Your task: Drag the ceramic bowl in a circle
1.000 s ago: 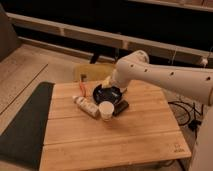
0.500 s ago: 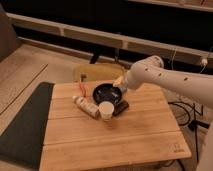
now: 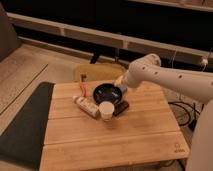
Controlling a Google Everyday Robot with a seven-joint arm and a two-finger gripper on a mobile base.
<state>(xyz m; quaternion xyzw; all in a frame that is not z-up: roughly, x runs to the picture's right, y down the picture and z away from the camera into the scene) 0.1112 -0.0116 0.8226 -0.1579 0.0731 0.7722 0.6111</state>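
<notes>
**A:** What lies leftmost on the wooden counter [image 3: 125, 140]?

**B:** A small bottle [image 3: 86, 106] on its side. Next comes the ceramic bowl [image 3: 106, 93], toward the far edge and about midway along it. A white cup [image 3: 106, 110] sits just in front of it, with a flat black object [image 3: 121, 107] beside the cup.

**A:** And the gripper?

**B:** The gripper [image 3: 121, 86] is above the bowl's right side. Whether it has clamped on, I can't tell.

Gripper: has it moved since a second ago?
Yes. The gripper has shifted right, from the far side of the ceramic bowl to above its right side, judged against the white cup.
</notes>
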